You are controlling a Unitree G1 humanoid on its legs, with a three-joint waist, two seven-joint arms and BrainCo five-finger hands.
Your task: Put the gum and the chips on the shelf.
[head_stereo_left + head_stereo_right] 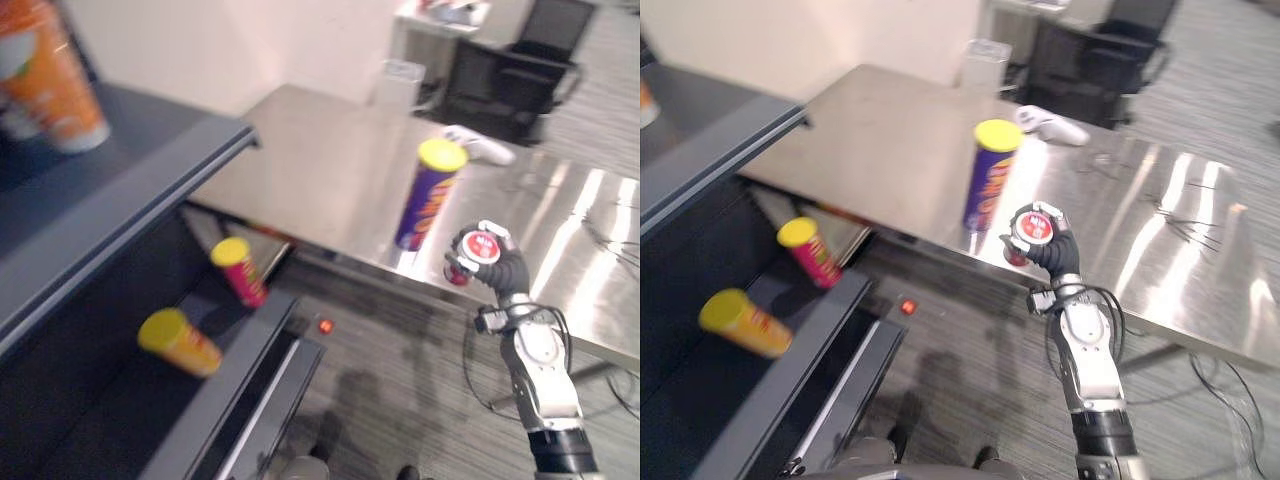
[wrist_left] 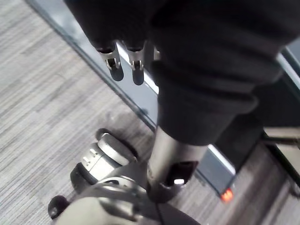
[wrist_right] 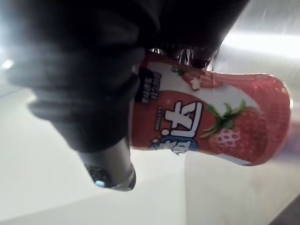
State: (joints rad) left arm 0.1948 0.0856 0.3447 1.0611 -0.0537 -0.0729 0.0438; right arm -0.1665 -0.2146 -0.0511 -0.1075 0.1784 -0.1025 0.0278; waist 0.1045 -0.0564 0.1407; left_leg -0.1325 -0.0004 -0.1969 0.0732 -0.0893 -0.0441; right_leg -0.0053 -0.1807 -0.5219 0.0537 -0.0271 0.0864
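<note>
My right hand (image 1: 507,270) is raised in front of the table's near edge and is shut on the gum (image 1: 478,249), a red bottle with a strawberry picture (image 3: 220,129) and a red-and-white lid. Just beyond and to the left of that hand, the chips (image 1: 430,195) stand upright on the steel table (image 1: 320,170): a tall purple can with a yellow lid (image 1: 997,135). The dark shelf (image 1: 120,190) stands at the left. My left hand (image 2: 123,65) hangs over the carpet by the shelf's base, its fingers straight and holding nothing.
A yellow can (image 1: 180,343) and a red can with a yellow lid (image 1: 240,270) stand on the lower shelf board, and an orange can (image 1: 50,75) stands on top. A white object (image 1: 480,145) lies on the table's far side. Black chairs (image 1: 510,70) stand behind.
</note>
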